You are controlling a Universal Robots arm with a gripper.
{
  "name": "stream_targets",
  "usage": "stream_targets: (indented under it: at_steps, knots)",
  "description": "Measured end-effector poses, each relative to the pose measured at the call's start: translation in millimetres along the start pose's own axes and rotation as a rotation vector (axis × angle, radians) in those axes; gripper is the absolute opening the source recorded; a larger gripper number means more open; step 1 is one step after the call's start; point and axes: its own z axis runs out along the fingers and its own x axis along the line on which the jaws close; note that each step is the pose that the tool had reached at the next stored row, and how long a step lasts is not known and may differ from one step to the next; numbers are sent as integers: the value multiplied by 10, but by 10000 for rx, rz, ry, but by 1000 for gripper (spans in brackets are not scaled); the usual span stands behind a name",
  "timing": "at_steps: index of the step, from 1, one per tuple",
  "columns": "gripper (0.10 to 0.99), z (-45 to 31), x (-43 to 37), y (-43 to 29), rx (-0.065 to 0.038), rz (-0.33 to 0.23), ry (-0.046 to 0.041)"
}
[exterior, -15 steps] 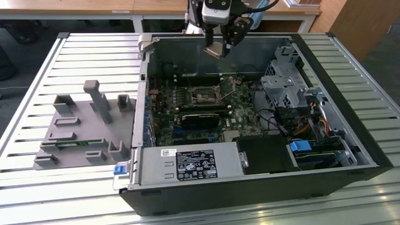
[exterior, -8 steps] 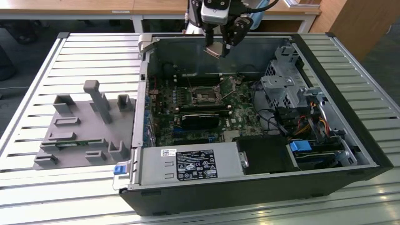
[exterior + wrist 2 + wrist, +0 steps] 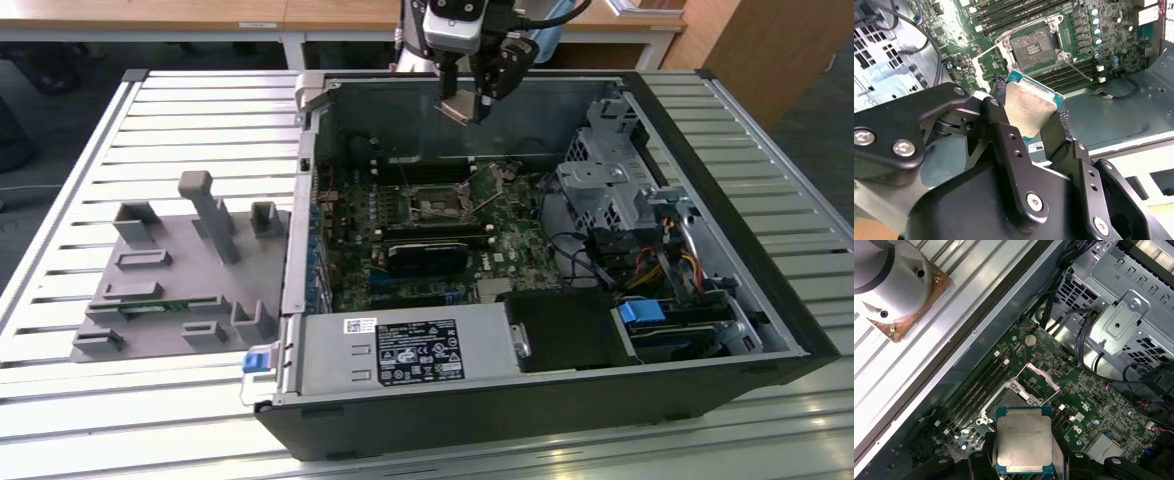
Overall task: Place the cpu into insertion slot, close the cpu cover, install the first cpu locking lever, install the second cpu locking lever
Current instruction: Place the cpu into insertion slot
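Black fingers (image 3: pixel 1004 127) clamped on small square silver-topped cpu (image 3: pixel 1030 107), held clear of dark-centred square insertion slot (image 3: pixel 1035 50); silvery hinged cpu cover (image 3: pixel 1043 376) up.

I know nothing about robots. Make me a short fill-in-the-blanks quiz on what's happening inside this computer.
The gripper is shut on the ____, a silver-topped chip. The insertion slot is ____. The hinged cpu cover stands ____.
Missing words: cpu; empty; open.

Slatted metal table (image 3: pixel 200 100): open computer case (image 3: pixel 534 415), grey fixture (image 3: pixel 160 285).
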Motion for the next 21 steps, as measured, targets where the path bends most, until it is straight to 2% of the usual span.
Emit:
stream_targets:
  at_steps: [6, 11, 15, 21]
  knots:
    - [529, 19, -1, -2, -14, 1026, -98]
    - [529, 31, -1, -3, -26, 1675, -156]
    - [529, 37, -1, -3, -32, 1983, -184]
    - [529, 39, -1, -4, -35, 2129, -197]
